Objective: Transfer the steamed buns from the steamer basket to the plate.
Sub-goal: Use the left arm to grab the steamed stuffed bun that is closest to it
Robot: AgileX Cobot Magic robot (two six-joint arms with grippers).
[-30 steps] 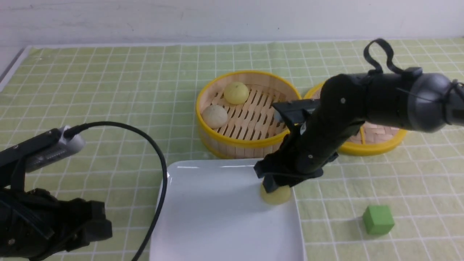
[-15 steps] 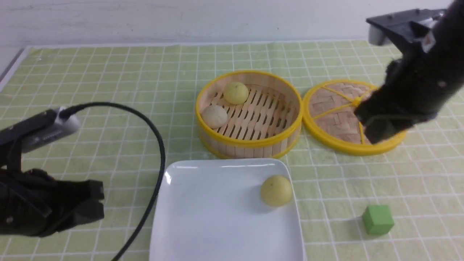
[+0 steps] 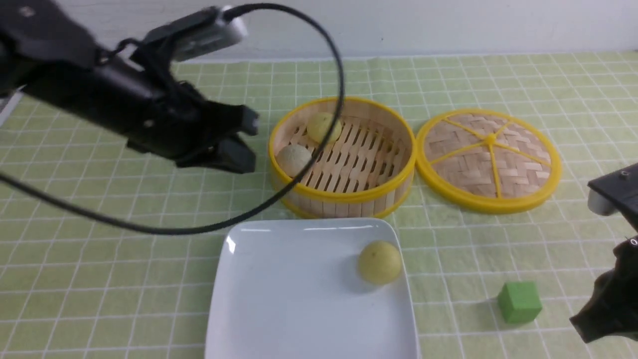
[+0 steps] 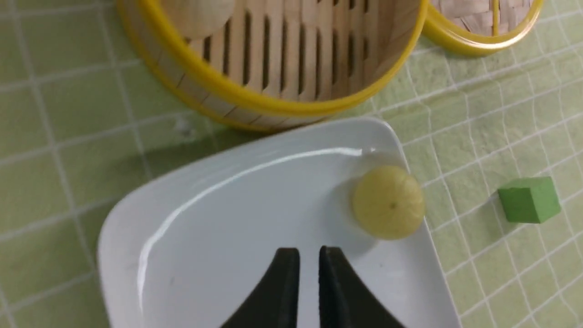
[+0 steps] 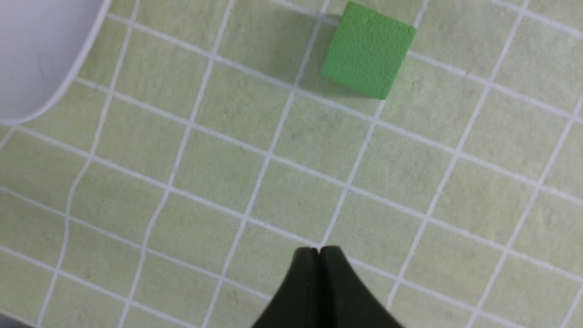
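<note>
Seemingly barely parted, left gripper (image 4: pixel 309 251) hangs beside steamer basket (image 3: pixel 344 197) rim; right gripper (image 5: pixel 319 249) pressed together

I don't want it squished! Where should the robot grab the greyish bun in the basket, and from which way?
Pinch the greyish bun across its round sides, near its widest part, coming straight down from above. It sits close by the tall wall of the steamer basket, which would likely block a sideways reach, and its domed top offers nothing to hold. The left gripper is nearest.
</note>
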